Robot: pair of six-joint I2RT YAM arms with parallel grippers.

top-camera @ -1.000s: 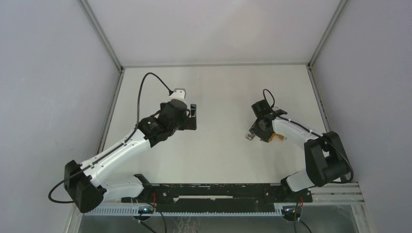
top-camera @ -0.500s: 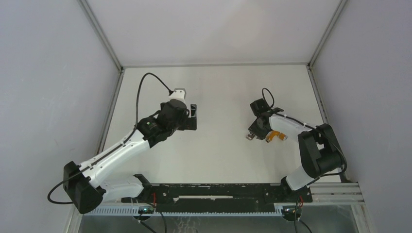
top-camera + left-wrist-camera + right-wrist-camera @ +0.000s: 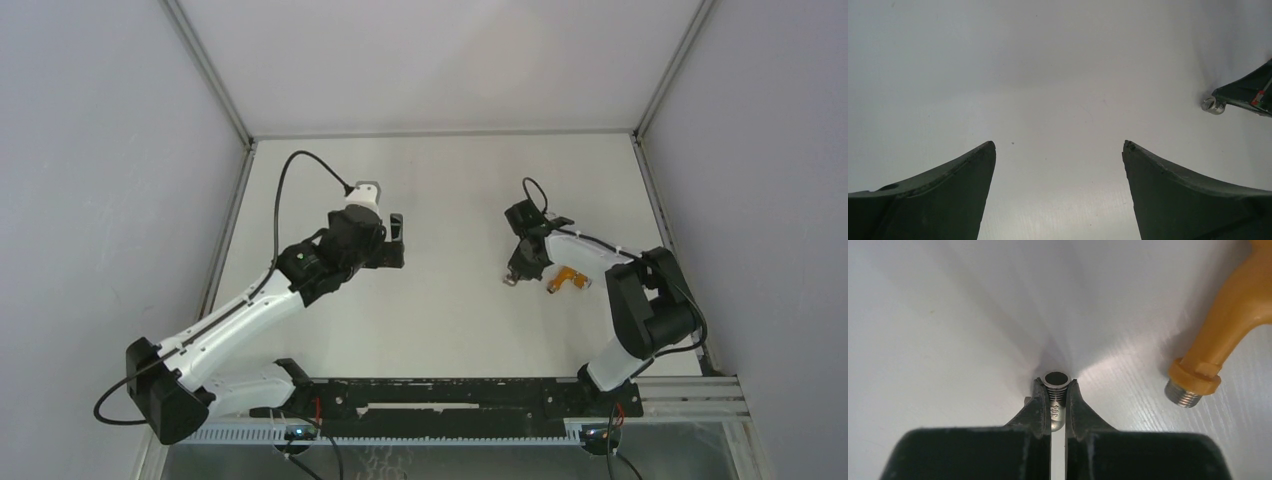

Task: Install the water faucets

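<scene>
Right claw pinches the fitting by its threads, lower centre, at the worktop. Judged light, rigid, slippery. Tap lies upper right. Left claw stands wide, empty.

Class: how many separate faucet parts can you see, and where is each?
2. The grey metal fitting is clamped in the right gripper; the orange tap body lies loose beside it.

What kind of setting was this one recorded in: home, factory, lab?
Most likely a lab test cell: a plain white table boxed in by grey panels, with the left arm and right arm bolted to a rail at its near edge.
</scene>
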